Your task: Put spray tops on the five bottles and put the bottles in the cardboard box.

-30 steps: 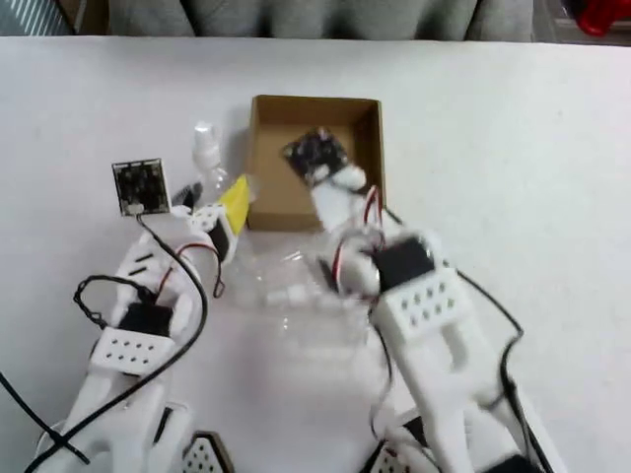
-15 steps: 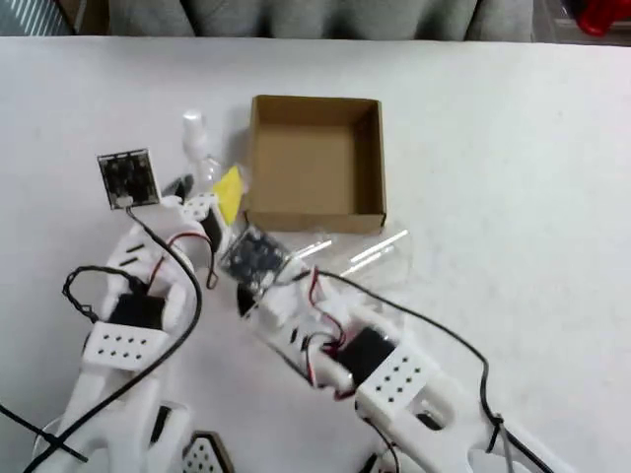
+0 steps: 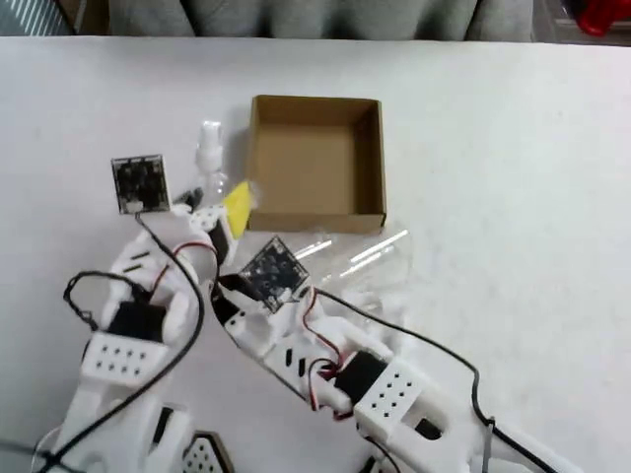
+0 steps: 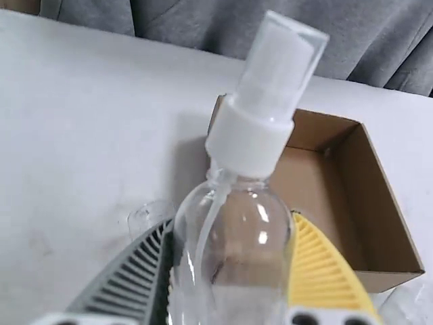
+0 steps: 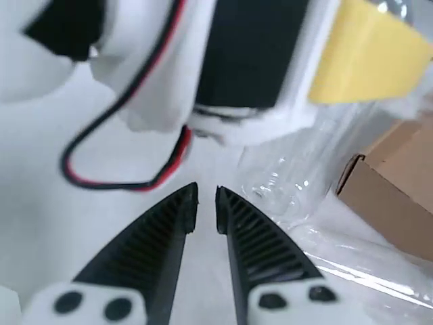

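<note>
White table (image 3: 513, 148) spreads across the scene, with grey fabric (image 3: 296, 15) along its far edge.

1 clear spray bottle (image 4: 233, 223) stands upright just beside the left wall of the cardboard box (image 3: 314, 219), outside it. A white spray top (image 4: 267, 101) with a clear cap sits on its neck, and a thin dip tube shows through the plastic. The left gripper (image 4: 230, 227) is clamped on the bottle's body, with a grey ribbed finger (image 4: 139, 284) on the side away from the box and a yellow ribbed finger (image 4: 321, 271) on the box side. The bottle tilts slightly toward the box in the left wrist view.

The box is square and open-topped, with its brown floor visible. Several more clear bottles (image 3: 365, 258) lie on their sides on the table, just beside the box's near wall. They are transparent and overlap, so I cannot tell how many.

The right gripper (image 5: 205, 203) sits near the box's near-left corner, close behind the left gripper. Its 2 black ribbed fingers (image 5: 169, 227) are drawn almost together, a thin slit between the tips, and they hold nothing. Just past them the right wrist view shows the left arm (image 5: 169, 61), its looping red wire (image 5: 122, 179), and a clear bottle (image 5: 291, 183) beside the box corner.

Both white arms reach in from the near edge of the table, the right arm (image 3: 394, 394) angled across toward the left one.
</note>
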Available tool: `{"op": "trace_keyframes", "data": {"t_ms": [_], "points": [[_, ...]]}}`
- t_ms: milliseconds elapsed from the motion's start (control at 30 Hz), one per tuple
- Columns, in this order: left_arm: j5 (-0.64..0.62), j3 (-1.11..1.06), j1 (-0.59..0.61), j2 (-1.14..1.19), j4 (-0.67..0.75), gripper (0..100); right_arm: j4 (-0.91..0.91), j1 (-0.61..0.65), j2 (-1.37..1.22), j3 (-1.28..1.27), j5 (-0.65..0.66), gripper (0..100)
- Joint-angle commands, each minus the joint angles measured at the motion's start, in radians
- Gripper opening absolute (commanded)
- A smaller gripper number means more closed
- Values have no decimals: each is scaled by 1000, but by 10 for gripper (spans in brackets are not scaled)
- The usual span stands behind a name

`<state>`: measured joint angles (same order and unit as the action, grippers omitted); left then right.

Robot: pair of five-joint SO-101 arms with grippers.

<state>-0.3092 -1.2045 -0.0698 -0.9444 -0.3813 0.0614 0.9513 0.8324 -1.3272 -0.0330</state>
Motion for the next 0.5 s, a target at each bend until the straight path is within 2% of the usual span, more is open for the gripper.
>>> {"op": "trace_keyframes", "data": {"t_ms": [0,167,467], "points": [[-3,28,-45,-211,-91,20,-21,-44,24,8,-12,18],[-3,-26,-74,-355,-112,20,-18,-73,25,8,-12,17],[-2,-29,-105,-369,-146,20,-13,-125,25,-8,-12,17]]}}
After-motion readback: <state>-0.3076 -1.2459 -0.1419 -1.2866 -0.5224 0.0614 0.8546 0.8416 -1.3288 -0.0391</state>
